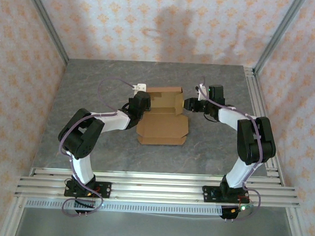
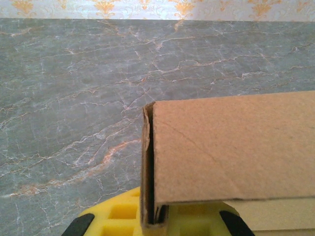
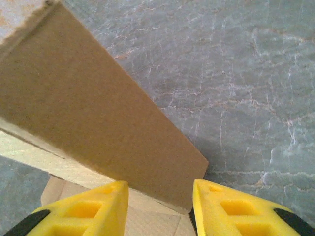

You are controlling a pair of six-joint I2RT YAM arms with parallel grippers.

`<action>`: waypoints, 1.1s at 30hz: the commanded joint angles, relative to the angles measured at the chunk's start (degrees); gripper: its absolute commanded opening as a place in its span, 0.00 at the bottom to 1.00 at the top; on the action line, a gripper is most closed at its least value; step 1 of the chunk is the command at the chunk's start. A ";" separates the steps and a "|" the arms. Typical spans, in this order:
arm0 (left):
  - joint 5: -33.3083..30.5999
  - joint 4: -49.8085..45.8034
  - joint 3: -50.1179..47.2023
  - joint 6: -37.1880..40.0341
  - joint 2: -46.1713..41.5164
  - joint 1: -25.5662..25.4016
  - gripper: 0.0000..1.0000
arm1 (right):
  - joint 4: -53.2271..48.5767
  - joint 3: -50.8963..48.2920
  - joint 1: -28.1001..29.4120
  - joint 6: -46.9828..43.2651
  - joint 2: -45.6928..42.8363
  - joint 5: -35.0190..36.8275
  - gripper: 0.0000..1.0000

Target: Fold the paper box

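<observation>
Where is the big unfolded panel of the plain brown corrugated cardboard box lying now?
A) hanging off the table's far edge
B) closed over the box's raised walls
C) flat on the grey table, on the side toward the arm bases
C: in the top view the big panel of the plain brown corrugated cardboard box lies flat on the grey marbled table, nearer the arm bases than the raised walls.

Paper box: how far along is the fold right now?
Done: on the paper box, the far half's walls are raised. In hand: left pincer is shut on the left wall; right pincer, open, sits at the right wall. Left: the near panel lies flat, not yet closed over.
</observation>
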 commanded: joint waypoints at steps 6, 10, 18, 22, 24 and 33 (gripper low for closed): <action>4.12 -9.63 -1.43 -0.25 3.42 -0.04 0.00 | 1.94 2.21 2.04 -7.28 0.24 -0.51 0.40; 4.42 -9.59 -0.98 -0.22 3.49 -0.04 0.00 | 2.92 1.81 2.10 -8.33 0.05 -1.68 0.40; 4.81 -10.11 -0.69 0.23 3.43 -0.04 0.00 | 4.63 2.95 3.10 -8.36 1.16 0.40 0.37; 4.82 -10.10 -0.67 0.20 3.33 -0.04 0.00 | 6.39 2.77 4.68 -8.86 1.09 3.96 0.32; 4.80 -10.08 -0.65 0.15 3.33 -0.04 0.00 | 6.61 2.61 5.70 -9.75 0.80 7.25 0.30; 4.79 -9.81 -1.20 0.08 3.42 -0.05 0.00 | 10.67 0.96 11.80 -12.76 0.44 23.87 0.25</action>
